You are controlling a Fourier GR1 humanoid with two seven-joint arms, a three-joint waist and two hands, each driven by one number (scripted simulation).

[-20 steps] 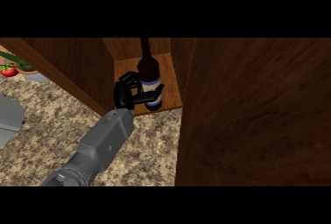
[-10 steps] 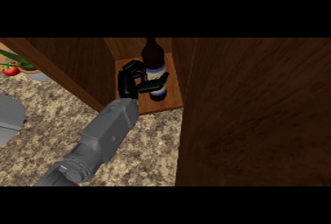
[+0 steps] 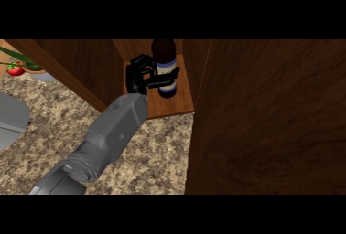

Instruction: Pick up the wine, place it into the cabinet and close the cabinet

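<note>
Item: wine point(image 3: 165, 68), held upright over cabinet point(image 3: 172, 104) shelf, just right of left hand point(image 3: 140, 75). Hand fingers curling round bottle, thumb touching label. Placement appearing nearly done; release pending; door point(image 3: 270, 119) standing open, closing remaining.

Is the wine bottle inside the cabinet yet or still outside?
Inside. The wine bottle is held over the cabinet's shelf between its wooden walls, with the hand curled round it.
</note>
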